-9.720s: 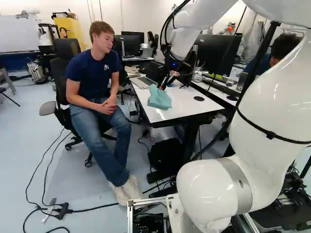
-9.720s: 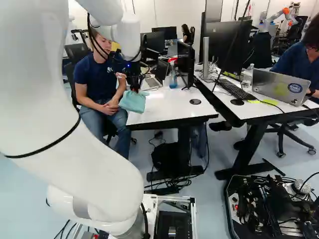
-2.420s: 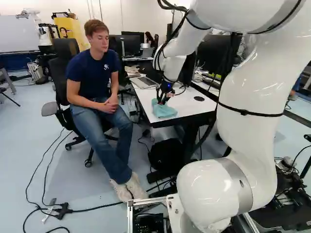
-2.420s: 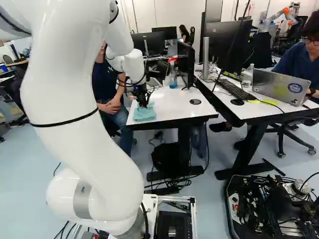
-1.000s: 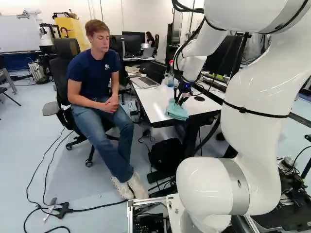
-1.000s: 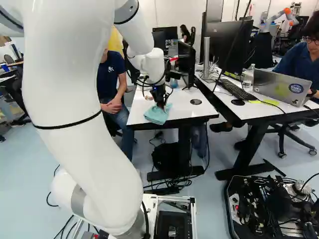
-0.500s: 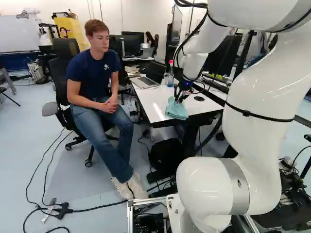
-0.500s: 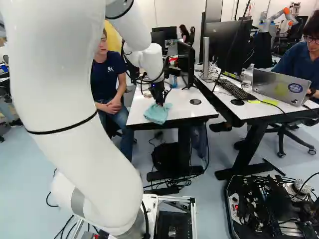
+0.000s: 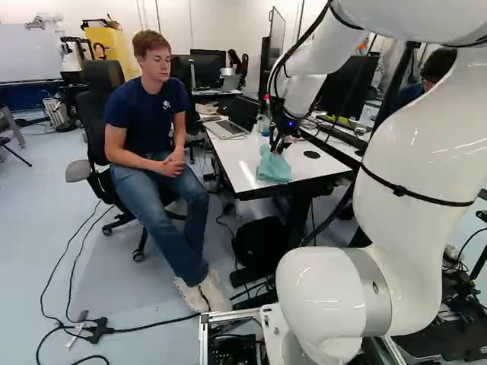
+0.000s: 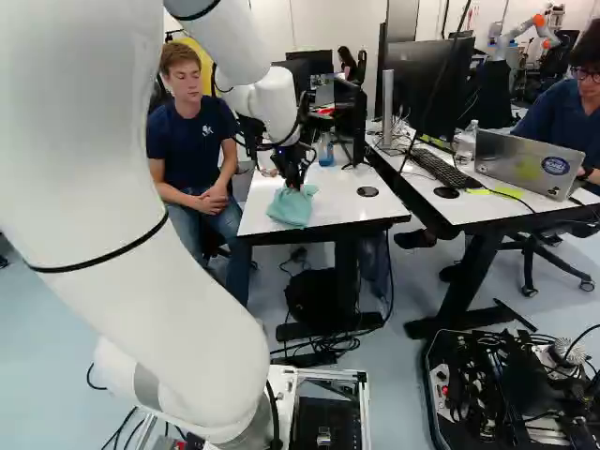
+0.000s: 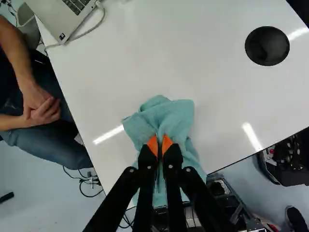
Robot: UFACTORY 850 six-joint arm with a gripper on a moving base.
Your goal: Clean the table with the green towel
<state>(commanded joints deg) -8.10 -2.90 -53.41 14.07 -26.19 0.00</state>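
A laptop point(image 9: 226, 129) sits upper middle in the left base view; right of it, nearer the arm point(image 9: 418, 160), the tool point(image 11: 160, 144) pinches the green towel point(image 9: 274, 169) at the table's point(image 9: 234, 163) near edge. Wiping farther in likely means pushing away from the arm's base.
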